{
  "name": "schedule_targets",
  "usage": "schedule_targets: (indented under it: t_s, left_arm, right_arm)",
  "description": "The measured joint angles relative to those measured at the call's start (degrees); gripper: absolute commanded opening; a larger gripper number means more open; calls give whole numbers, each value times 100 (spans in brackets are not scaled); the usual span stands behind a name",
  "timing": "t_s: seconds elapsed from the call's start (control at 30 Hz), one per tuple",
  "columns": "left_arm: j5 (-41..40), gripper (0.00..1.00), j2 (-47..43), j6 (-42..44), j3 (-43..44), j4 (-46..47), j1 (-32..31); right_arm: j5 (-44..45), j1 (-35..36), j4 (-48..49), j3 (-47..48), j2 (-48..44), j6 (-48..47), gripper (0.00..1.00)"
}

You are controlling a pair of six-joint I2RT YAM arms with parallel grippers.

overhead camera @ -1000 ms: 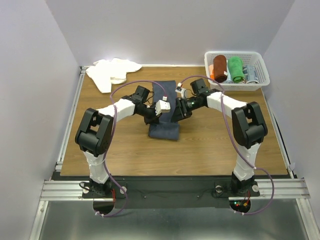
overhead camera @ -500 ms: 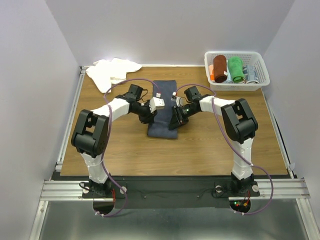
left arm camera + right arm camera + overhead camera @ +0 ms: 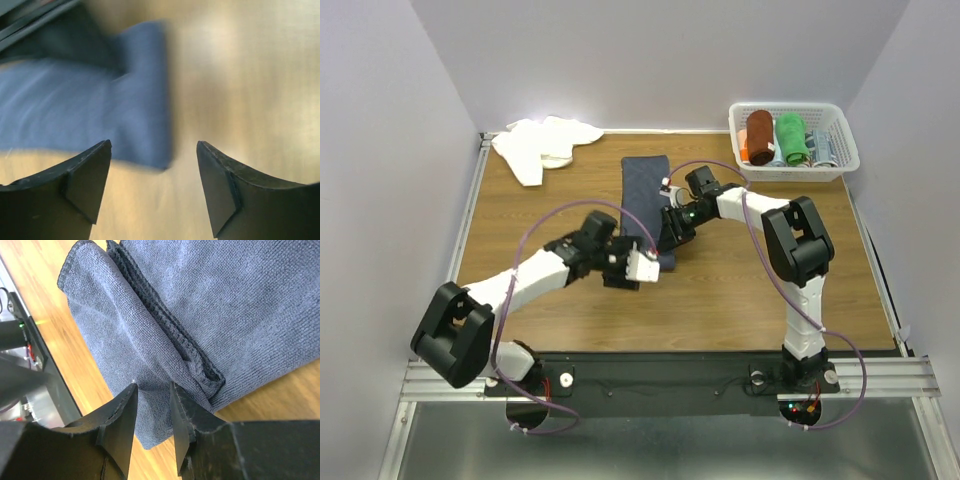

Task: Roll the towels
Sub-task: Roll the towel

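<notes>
You see the dark slate blue-grey cloth towel (image 3: 646, 185) lying as a long narrow strip near the middle of the wooden surface (image 3: 740, 290). Its far end lies flat, and at the near end the cloth is folded over itself in several layers (image 3: 165, 340).

Your right hand (image 3: 670, 232) sits on the right edge of this towel, near its folded end. In the right wrist view its fingers (image 3: 120, 425) are drawn close together with only a narrow gap, and the towel's edge shows in that gap. Whether they really pinch the cloth, you cannot tell from here.

Your left hand (image 3: 642, 268) is just beside the near end of the towel, over bare wood. It is released: the fingers (image 3: 85, 185) stand wide apart with nothing between them, and the blurred towel (image 3: 85, 110) lies beyond them, to the left.

The plain white cloth towel (image 3: 542, 145) lies crumpled at the far left corner, well apart from both hands.

At the far right corner stands a white plastic basket (image 3: 840, 150), and in it a rust-brown rolled towel (image 3: 758, 135) is next to a bright green rolled towel (image 3: 791, 137).
</notes>
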Motion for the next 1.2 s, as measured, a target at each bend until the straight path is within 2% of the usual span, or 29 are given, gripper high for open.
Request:
schedule_targets:
  t_s: [0.07,0.13,0.3,0.47,0.73,0.87,1.03,1.07,1.17,1.2]
  left_arm:
    - [-205,73,39,129,-442,291,-492]
    - [-358,72,142,155,-634,457,-680]
    - [-846,74,544,157,-769,1311,-754]
    - [-1091,72,579,192,-859,1950,-769]
    - [-1268,51,1320,424,-837,2503,-811]
    - [-1268,40,1661,400,-398,2173,-813]
    - [-1176,24,1982,282,251,1394,-796]
    - [-1137,18,2000,278,367,1176,-787]
    - [-999,6,2079,289,721,476,-772]
    - [-951,3,2138,291,868,273,-772]
  right_arm:
    - [44,0,0,63,33,-31,39]
    - [92,0,0,101,70,-48,39]
    - [131,0,-4,103,85,-127,38]
    - [125,-2,0,103,125,-225,38]
    - [138,-9,-44,177,192,-284,31]
    - [146,-9,-57,192,192,-315,30]
    - [184,-7,-92,221,190,-337,30]
    - [190,-9,-98,221,184,-345,31]
    - [208,-44,-157,221,131,-343,54]
    - [205,-48,-179,221,103,-350,57]
